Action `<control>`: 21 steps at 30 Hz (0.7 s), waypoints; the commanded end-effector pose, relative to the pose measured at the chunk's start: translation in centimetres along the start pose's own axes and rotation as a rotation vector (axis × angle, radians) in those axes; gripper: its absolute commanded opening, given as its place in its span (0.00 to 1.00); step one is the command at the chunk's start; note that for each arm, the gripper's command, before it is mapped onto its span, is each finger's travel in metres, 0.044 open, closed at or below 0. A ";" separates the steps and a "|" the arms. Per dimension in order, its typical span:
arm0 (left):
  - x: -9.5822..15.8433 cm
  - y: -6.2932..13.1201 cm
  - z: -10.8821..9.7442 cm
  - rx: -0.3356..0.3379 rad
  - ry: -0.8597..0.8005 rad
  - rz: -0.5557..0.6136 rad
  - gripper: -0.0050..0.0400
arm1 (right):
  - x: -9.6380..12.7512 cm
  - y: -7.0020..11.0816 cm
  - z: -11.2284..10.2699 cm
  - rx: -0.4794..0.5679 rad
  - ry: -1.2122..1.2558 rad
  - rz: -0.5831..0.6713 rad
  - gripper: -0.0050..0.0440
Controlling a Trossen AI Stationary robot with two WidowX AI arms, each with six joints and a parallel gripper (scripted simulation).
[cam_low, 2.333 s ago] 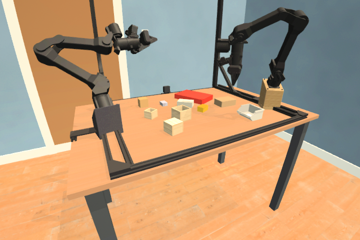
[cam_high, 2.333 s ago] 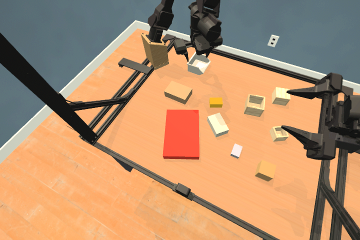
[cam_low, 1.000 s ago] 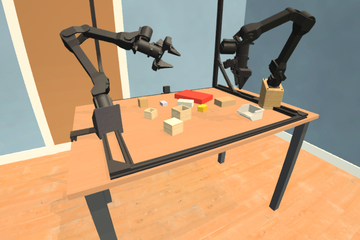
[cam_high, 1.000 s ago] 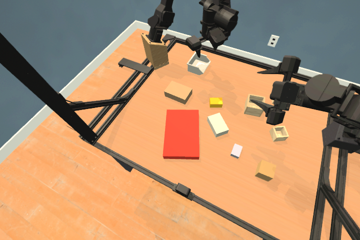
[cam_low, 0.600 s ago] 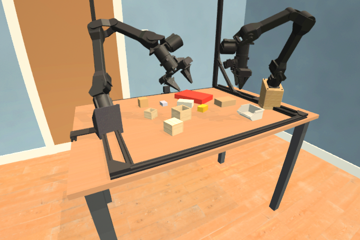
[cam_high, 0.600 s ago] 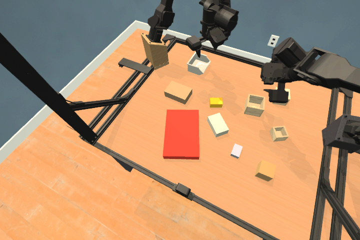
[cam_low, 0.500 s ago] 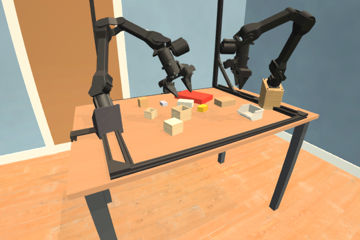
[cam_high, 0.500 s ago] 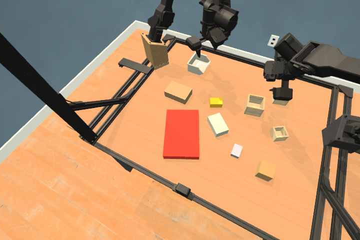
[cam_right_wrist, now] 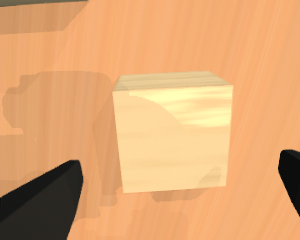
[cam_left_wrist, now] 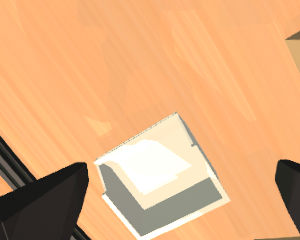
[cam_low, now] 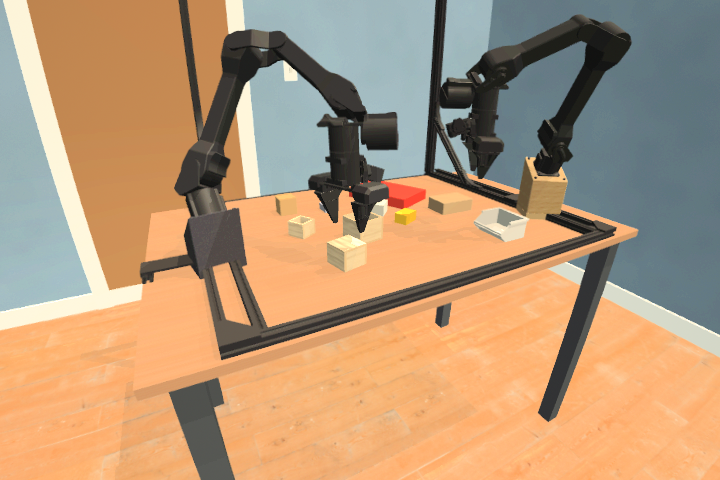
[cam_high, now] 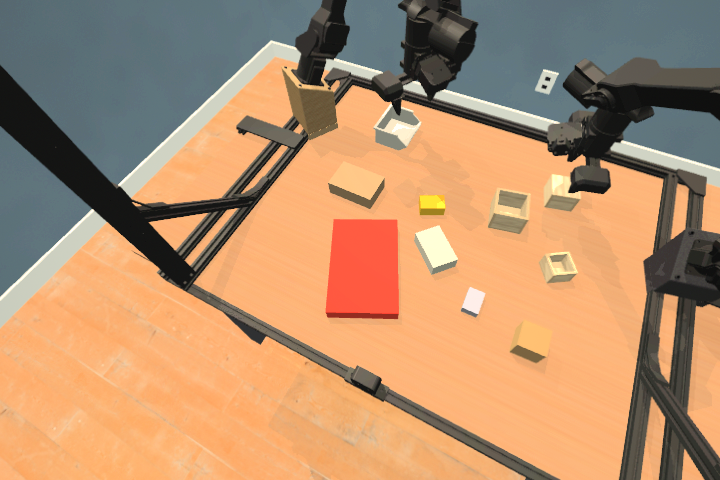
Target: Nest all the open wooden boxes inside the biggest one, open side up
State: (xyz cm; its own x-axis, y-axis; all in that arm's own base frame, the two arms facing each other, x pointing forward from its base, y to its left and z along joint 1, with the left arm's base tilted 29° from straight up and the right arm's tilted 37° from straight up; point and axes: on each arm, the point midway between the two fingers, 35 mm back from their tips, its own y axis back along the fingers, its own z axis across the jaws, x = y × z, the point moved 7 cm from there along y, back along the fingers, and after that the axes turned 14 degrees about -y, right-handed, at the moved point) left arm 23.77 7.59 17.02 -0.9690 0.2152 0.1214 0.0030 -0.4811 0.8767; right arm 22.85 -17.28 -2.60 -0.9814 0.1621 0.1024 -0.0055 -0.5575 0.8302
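Observation:
The biggest wooden box [cam_high: 508, 223] [cam_low: 372, 231] stands open side up. The smallest box [cam_high: 552, 275] [cam_low: 301, 229] also stands open side up, apart from it. A middle-sized box [cam_high: 556, 200] [cam_low: 346, 254] [cam_right_wrist: 172, 142] shows a closed face on top, so it looks upside down; it stands beside the biggest box. My right gripper [cam_low: 348, 225] [cam_right_wrist: 180, 165] is open and empty above the middle-sized box, its fingers on either side of it in the right wrist view. My left gripper [cam_low: 477, 173] [cam_left_wrist: 182, 171] is open and empty above the grey bin.
The grey bin [cam_high: 386, 136] [cam_low: 511, 230] is far from the boxes. A yellow block [cam_high: 431, 204], white block [cam_high: 435, 249], small pale block [cam_high: 473, 300], tan block [cam_high: 356, 182], orange-brown block [cam_high: 532, 338] and red slab [cam_high: 362, 266] stand around. Dark frame rails edge the work area.

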 end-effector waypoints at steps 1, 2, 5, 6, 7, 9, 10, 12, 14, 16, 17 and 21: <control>0.0 0.0 0.0 0.003 0.005 -0.004 1.00 | 0.3 -0.5 -0.8 -0.051 -0.013 0.015 0.92; 0.0 0.0 0.0 0.003 0.005 -0.004 1.00 | 0.4 -0.5 -0.8 -0.054 -0.014 0.016 0.92; 0.0 0.0 0.0 0.003 0.005 -0.004 1.00 | 0.4 -0.5 -0.8 -0.057 -0.015 0.017 0.92; 0.0 0.0 0.0 0.003 0.005 -0.004 1.00 | 0.4 -0.5 -0.8 -0.057 -0.015 0.017 0.92; 0.0 0.0 0.0 0.003 0.005 -0.004 1.00 | 0.4 -0.5 -0.8 -0.057 -0.015 0.017 0.92; 0.0 0.0 0.0 0.003 0.005 -0.004 1.00 | 0.4 -1.1 -0.8 -0.057 -0.015 0.017 0.92; 0.0 0.0 0.0 0.003 0.005 -0.004 1.00 | 0.4 -1.7 -0.8 -0.057 -0.014 0.017 0.92; 0.0 0.0 0.0 0.003 0.005 -0.004 1.00 | 0.4 -2.3 -0.7 -0.057 -0.014 0.017 0.92; 0.0 0.0 0.0 0.003 0.005 -0.004 1.00 | 0.4 -2.3 -0.7 -0.057 -0.014 0.017 0.92; 0.0 0.0 0.0 0.003 0.005 -0.004 1.00 | 0.4 -2.3 -0.7 -0.057 -0.014 0.017 0.92; 0.0 0.0 0.0 0.003 0.005 -0.004 1.00 | 0.4 -2.3 -0.7 -0.057 -0.014 0.017 0.92; 0.0 0.0 0.0 0.003 0.005 -0.004 1.00 | 0.4 -2.9 -0.7 -0.057 -0.015 0.017 0.92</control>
State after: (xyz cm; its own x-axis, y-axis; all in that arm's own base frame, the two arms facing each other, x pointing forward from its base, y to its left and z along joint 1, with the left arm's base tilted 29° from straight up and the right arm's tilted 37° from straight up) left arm 23.77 7.58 17.02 -0.9690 0.2151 0.1211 0.0028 -0.4811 0.8767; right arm 22.51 -16.77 -4.77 -0.9803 0.1621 0.1125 -0.0061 -0.5947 0.8039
